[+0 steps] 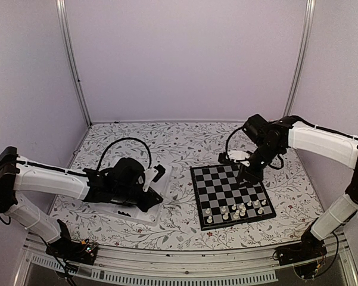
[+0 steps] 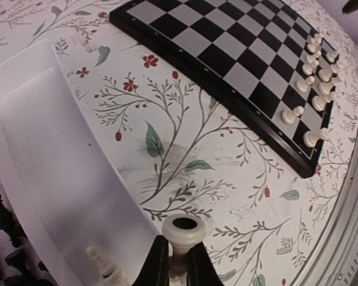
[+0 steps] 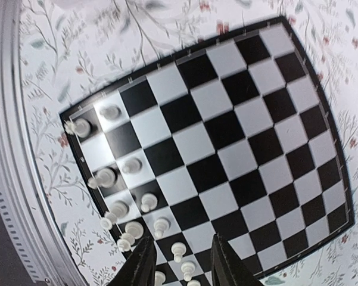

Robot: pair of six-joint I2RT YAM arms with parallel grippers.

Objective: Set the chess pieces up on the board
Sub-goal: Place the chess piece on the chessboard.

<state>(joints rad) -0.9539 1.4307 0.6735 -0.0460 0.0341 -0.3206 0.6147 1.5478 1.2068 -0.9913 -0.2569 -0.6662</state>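
The board point(image 1: 223, 179) lies right of centre, with several white chess pieces point(image 1: 238, 210) standing along its near edge. My left gripper point(image 2: 174, 262) is shut on a white chess piece point(image 2: 182, 233), held upside down above the tablecloth beside the clear tray point(image 2: 53, 179). Black pieces point(image 2: 6, 223) and a white one point(image 2: 104, 265) lie in the tray. My right gripper point(image 3: 180, 262) is open and empty above the board point(image 3: 226, 137), over the white pieces point(image 3: 146, 202); in the top view it hovers over the board's far right part point(image 1: 248, 173).
The clear tray point(image 1: 161, 193) sits left of the board under my left arm. A flowered cloth point(image 1: 184, 143) covers the table. White walls and metal posts enclose the back and sides.
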